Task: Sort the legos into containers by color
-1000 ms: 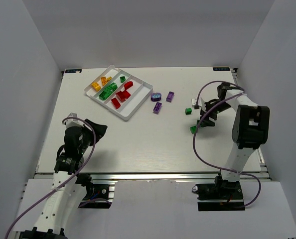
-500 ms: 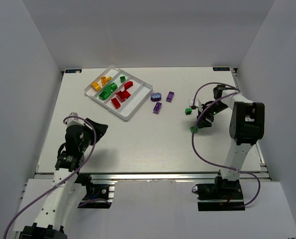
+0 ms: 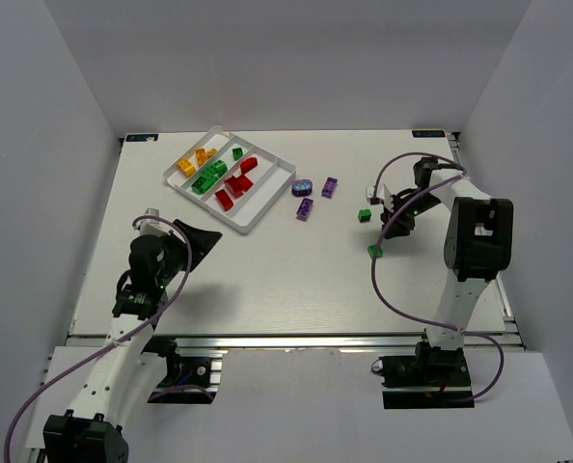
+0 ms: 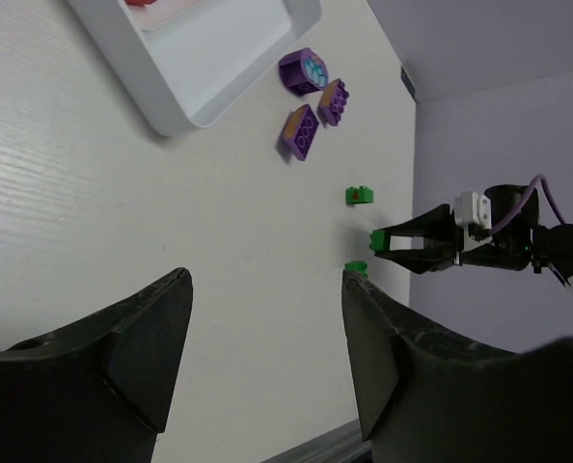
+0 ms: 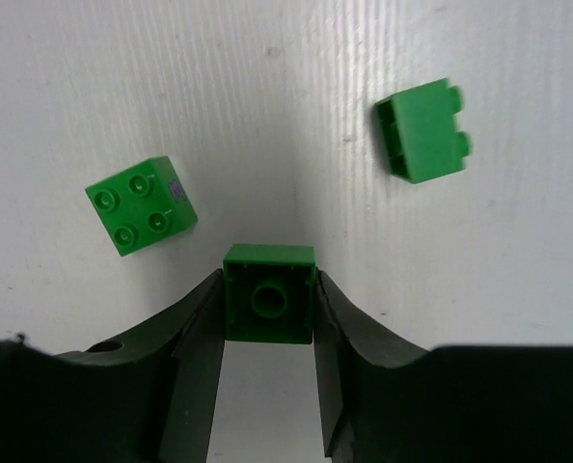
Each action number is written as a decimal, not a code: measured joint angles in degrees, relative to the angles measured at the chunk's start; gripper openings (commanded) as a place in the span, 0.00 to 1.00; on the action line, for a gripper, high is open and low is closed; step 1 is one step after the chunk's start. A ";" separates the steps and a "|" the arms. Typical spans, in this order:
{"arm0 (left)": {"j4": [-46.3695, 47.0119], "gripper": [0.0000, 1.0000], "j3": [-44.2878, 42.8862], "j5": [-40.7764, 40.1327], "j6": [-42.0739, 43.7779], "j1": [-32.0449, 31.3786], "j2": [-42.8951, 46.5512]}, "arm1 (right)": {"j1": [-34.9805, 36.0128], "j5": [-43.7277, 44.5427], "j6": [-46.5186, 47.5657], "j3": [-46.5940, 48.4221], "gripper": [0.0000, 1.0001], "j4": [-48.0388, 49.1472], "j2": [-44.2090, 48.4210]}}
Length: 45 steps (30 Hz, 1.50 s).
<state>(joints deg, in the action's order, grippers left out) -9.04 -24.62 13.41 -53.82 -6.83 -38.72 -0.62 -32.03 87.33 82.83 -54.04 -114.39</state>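
Note:
My right gripper (image 5: 267, 318) is shut on a green lego (image 5: 269, 294), its hollow underside facing the camera. Two more green legos (image 5: 140, 204) (image 5: 423, 130) lie on the table beneath it. From above, that gripper (image 3: 385, 228) hangs between the two loose green legos (image 3: 365, 215) (image 3: 373, 250). The white tray of containers (image 3: 267, 207) holds yellow-orange (image 3: 195, 161), green (image 3: 209, 177) and red (image 3: 236, 183) legos in separate compartments. Three purple legos (image 3: 303, 187) (image 3: 330, 187) (image 3: 305, 208) lie just right of it. My left gripper (image 3: 195, 246) (image 4: 267, 280) is open with nothing in it, at the near left.
In the left wrist view the tray corner (image 4: 229, 68), the purple legos (image 4: 304, 70) and the right gripper with its green lego (image 4: 375, 238) show. White walls enclose the table. A purple cable (image 3: 375, 280) loops off the right arm.
The right gripper has closed on a green lego. The left arm has swung a little forward and right, its jaws slightly wider.

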 measured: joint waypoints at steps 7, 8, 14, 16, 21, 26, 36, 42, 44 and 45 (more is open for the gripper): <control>14.78 0.74 3.61 7.98 -5.66 0.00 -3.17 | 2.36 -8.50 -5.64 5.46 0.08 -1.51 5.88; 16.94 0.74 4.07 9.11 -6.71 0.00 -3.67 | 3.67 -10.12 -6.49 5.66 0.07 -1.42 7.50; 28.02 0.79 5.22 15.02 -11.89 -0.57 -6.34 | 16.24 -18.32 -15.10 4.09 0.07 2.71 17.18; 31.47 0.79 5.33 16.41 -13.66 -1.05 -6.64 | 20.57 -20.57 -19.54 2.69 0.07 6.54 19.85; 38.53 0.80 5.53 18.45 -17.25 -2.73 -7.28 | 27.56 -24.28 -32.74 1.09 0.06 17.22 22.58; 41.42 0.81 5.53 18.58 -18.47 -5.38 -7.69 | 32.46 -24.87 -41.48 0.83 0.07 25.16 22.67; 48.02 0.83 5.53 18.45 -20.22 -10.05 -9.31 | 35.04 -25.94 -51.69 -3.30 0.07 36.28 25.35; 48.98 0.83 5.53 18.12 -20.13 -12.68 -12.31 | 35.58 -26.45 -54.38 -4.94 0.07 40.33 27.10; 49.09 0.83 5.51 17.81 -20.13 -13.29 -13.49 | 36.46 -26.40 -54.42 -4.94 0.07 40.94 27.26; 49.18 0.83 5.51 17.64 -20.13 -13.55 -14.08 | 36.92 -26.45 -54.40 -4.94 0.07 41.00 27.28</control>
<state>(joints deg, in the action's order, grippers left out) 40.14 -19.11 31.05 -73.95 -20.38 -52.80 36.29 -58.48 32.93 77.89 -13.04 -87.11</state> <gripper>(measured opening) 0.830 0.426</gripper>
